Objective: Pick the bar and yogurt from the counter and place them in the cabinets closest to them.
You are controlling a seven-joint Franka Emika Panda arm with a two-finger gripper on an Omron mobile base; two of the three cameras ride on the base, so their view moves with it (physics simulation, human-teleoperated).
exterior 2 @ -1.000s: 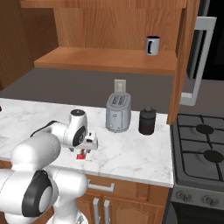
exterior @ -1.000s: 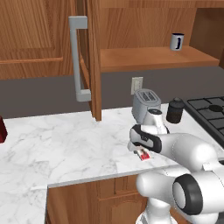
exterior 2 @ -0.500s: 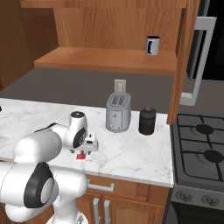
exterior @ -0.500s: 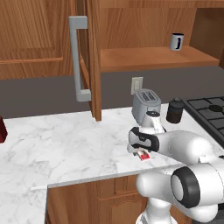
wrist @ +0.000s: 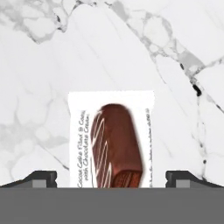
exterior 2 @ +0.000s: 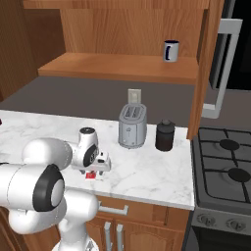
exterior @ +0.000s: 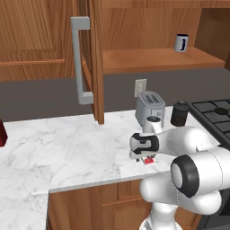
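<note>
Because the bar (wrist: 111, 140) lies flat on the counter (wrist: 48, 57) at the lower centre of the hand view, the gripper (wrist: 111, 179) hangs straight over it, jaws spread wide and empty, one tip each side of the wrapper, apparently lined up to close across its short width.

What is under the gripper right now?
The bar lies flat on the counter, directly below the open gripper, between its fingertips and not yet gripped. The bar's near end is cut off at the hand view's bottom edge.
</note>
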